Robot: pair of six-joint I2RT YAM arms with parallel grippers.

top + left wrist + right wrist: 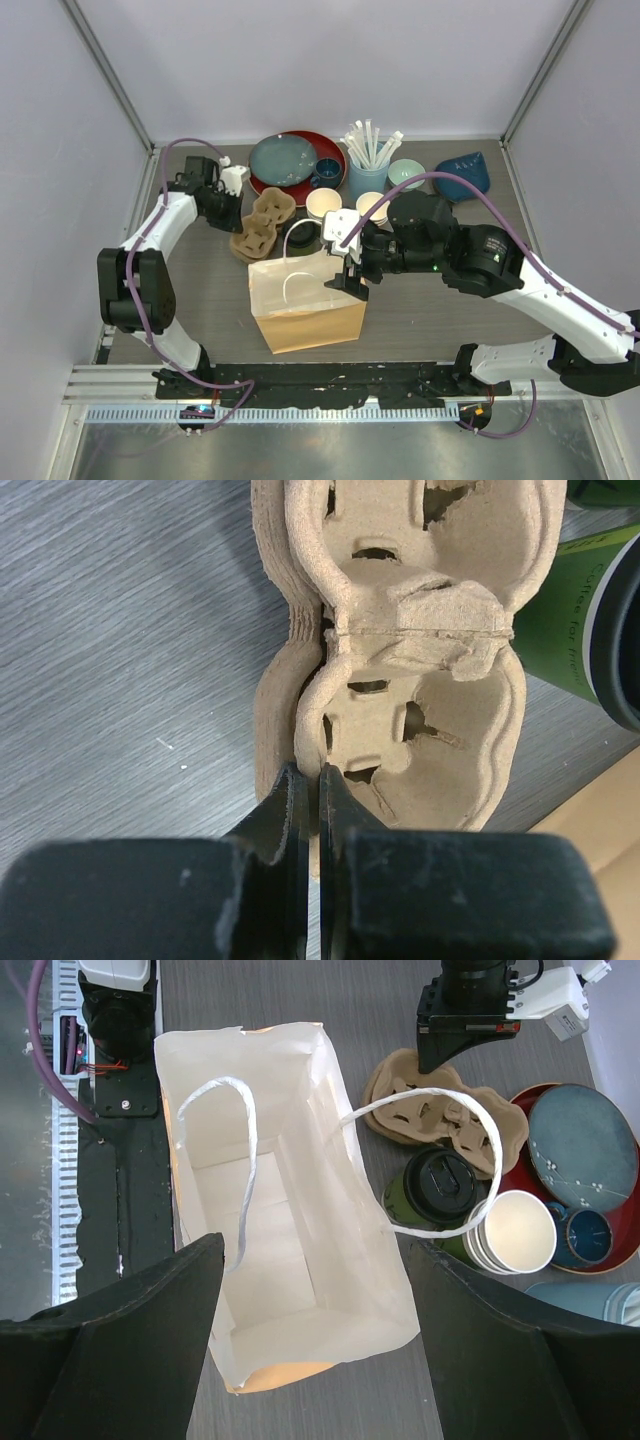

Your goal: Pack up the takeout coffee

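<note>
Brown pulp forms the cup carrier (420, 680), its rim pinched tight by the left gripper (312, 800), presumably for lifting. The right gripper (310, 1260) hangs spread, empty, over the paper bag (290, 1110). The green lidded cup (440, 1185) stands unpacked just beside both.

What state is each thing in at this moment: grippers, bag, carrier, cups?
left gripper: shut on the rim of the cup carrier
cup carrier: lying on the table, visible wells empty
right gripper: open, holding nothing, above the paper bag
paper bag: standing, mouth open, nothing inside
green cup: upright beside the bag, black lid on
paper cup stack: upright, no lid
</note>
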